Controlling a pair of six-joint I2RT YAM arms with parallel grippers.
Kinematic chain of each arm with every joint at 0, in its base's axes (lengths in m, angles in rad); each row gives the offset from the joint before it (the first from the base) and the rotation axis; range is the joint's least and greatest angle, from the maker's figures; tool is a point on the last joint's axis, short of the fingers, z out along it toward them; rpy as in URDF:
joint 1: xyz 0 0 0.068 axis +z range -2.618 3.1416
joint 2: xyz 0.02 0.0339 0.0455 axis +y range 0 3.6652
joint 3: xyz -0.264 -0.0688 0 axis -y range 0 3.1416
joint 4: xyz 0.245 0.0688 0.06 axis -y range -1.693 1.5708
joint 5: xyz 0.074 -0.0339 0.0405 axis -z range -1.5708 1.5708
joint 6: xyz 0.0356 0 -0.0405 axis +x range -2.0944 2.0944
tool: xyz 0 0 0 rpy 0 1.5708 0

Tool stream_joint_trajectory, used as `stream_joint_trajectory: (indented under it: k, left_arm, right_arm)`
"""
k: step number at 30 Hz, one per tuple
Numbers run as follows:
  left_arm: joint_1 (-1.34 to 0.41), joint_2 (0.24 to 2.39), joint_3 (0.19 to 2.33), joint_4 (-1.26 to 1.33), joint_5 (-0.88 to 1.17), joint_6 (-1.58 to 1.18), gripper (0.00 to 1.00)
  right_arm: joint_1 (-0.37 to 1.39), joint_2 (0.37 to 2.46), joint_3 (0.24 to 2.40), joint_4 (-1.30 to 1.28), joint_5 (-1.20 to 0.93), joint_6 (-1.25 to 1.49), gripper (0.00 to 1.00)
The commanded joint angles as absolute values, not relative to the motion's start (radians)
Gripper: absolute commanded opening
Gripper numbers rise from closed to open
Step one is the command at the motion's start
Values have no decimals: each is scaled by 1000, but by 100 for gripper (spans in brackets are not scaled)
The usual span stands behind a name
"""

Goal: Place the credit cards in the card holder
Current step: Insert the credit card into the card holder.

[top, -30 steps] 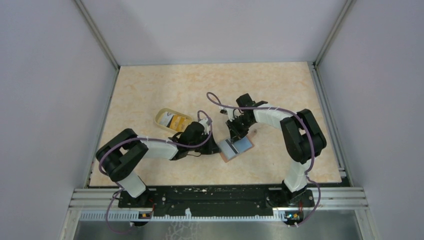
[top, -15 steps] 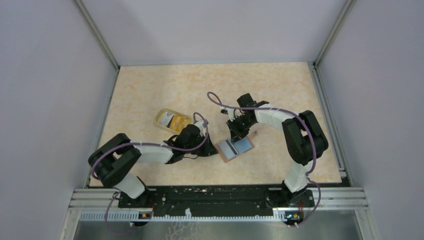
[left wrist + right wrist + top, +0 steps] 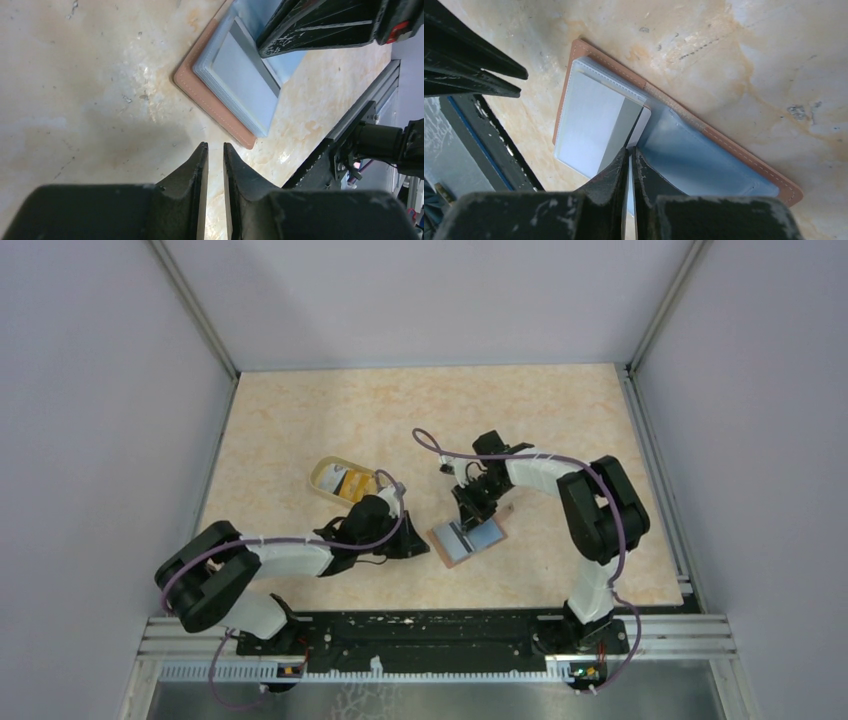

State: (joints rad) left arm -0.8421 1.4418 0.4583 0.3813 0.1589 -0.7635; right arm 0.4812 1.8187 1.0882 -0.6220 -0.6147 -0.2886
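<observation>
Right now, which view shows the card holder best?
Right wrist: the open card holder is close and nearly whole, lining and sleeves clear. Left wrist catches one end; top external shows it small.

White-and-black arms (image 3: 290, 555), purple cables (image 3: 428, 440)

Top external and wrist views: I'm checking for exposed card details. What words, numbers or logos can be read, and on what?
Nothing legible.
pale card in the card holder: blank face, no print.
orange-yellow card in the tray: dark marks, too small to read.
</observation>
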Motion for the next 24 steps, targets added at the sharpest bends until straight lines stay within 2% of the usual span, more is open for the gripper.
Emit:
stream_joint_trajectory:
  k: [1,4,8,9,12,15,18,24]
  left_arm:
    - [-847,1424,442,414,160,-780,23]
    - [-847,1399,417,459,156,-768,27]
    - [-845,1319,315,610,125,-785,52]
    - [-845,1297,287,652,115,-793,59]
    - [-835,1252,231,707,89,-857,96]
    - [-823,1259,222,718,112,-918,99]
    - [-821,1309,236,723,142,-976,99]
    - [-821,1441,286,703,238,-1070,91]
  right_arm:
    - [486,1836,1121,-643,-686,-305,6]
    - [479,1838,1134,-654,-705,-310,7]
    - [434,1770,1142,-664,-749,-349,7]
    - [424,1738,1138,-663,-744,-366,8]
    - [408,1637,1112,-616,-657,-391,10]
    - [409,1580,1078,-569,-517,-431,13]
    - [414,1621,1103,-628,-419,-482,13]
    - [432,1733,1137,-699,-384,-489,11]
